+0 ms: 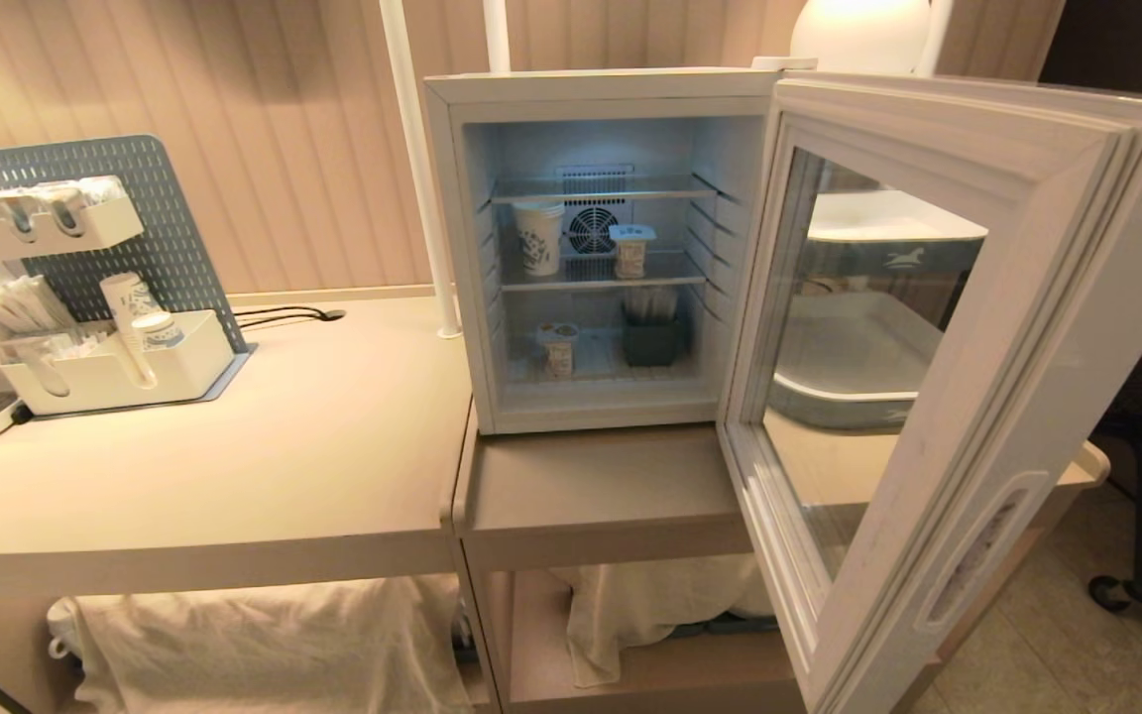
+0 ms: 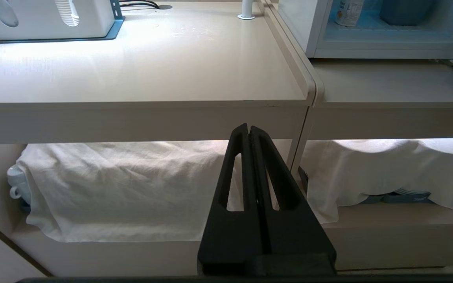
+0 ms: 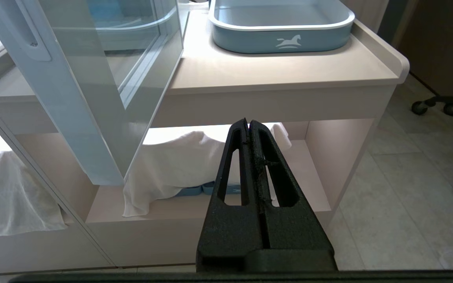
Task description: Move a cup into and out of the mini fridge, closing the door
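Right now the mini fridge (image 1: 452,248) stands at the upper centre of the head view on the bench (image 1: 234,466), its door (image 1: 1027,327) swung wide open across the right half of the frame. One cup (image 1: 631,250) sits on the middle wire shelf beside a taller paper cup (image 1: 538,236), and a similar tub (image 1: 559,348) sits on the fridge floor. Both the left gripper (image 2: 249,127) and the right gripper (image 3: 249,122) hang low before the bench's lower shelf, fingers pressed together and empty.

Glossy glass door (image 1: 858,327), matt counter (image 1: 234,466), crumpled white cloth (image 2: 124,188)
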Robot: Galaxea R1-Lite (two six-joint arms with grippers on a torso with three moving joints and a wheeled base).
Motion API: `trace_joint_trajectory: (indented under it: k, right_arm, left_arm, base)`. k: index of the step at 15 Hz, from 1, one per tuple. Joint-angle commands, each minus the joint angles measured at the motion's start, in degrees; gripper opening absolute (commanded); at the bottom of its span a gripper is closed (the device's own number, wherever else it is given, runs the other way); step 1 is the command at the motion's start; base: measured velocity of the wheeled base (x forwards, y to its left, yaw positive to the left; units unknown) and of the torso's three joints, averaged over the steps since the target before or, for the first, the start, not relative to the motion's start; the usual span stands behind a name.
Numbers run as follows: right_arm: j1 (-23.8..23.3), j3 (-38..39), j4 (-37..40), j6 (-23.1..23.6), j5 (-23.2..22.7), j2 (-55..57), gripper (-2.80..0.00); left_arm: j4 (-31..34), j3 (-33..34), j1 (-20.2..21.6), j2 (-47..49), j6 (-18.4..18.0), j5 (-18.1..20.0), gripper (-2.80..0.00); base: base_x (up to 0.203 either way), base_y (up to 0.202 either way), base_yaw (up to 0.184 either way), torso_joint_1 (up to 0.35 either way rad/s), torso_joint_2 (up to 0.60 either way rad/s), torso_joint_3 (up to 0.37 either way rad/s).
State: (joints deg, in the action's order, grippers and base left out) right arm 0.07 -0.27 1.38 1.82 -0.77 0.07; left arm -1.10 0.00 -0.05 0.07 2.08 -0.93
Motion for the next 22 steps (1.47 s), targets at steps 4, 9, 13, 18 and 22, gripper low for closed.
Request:
trace_joint_trajectory:
  k: [4,9,13,18,22]
  right_arm:
    - [0.01,0.0,0.12,0.03,-0.02,0.1,-2.8]
    - [0.01,0.09,-0.23,-0.06,-0.02,0.01,-2.8]
    - [0.01,0.09,-0.32,-0.06,0.06,0.01,-2.8]
    - [0.01,0.15,-0.41,-0.15,0.06,0.01,-2.8]
    - [0.01,0.18,-0.41,-0.41,0.06,0.01,-2.8]
  left_arm:
    - [0.04,0.18,0.05,0.01,0.11,-0.04,-2.8]
    - [0.04,0.18,0.05,0.01,0.2,-0.04,-2.8]
    - [0.04,0.18,0.05,0.01,0.2,-0.04,-2.8]
    - [0.04,0.18,0.05,0.01,0.2,-0.04,-2.8]
    - [0.04,0.18,0.02,0.01,0.25,-0.04,-2.8]
  base:
    - [0.0,0.0,0.0,0.0,0.0,0.0]
    - [-0.006,0.009,0.003,0.0,0.0,0.001]
    - [-0.157,0.153,-0.003,0.001,0.01,0.002]
    - [-0.154,0.172,0.012,0.001,0.0,0.002]
    - [-0.004,0.135,0.002,-0.001,0.0,0.002]
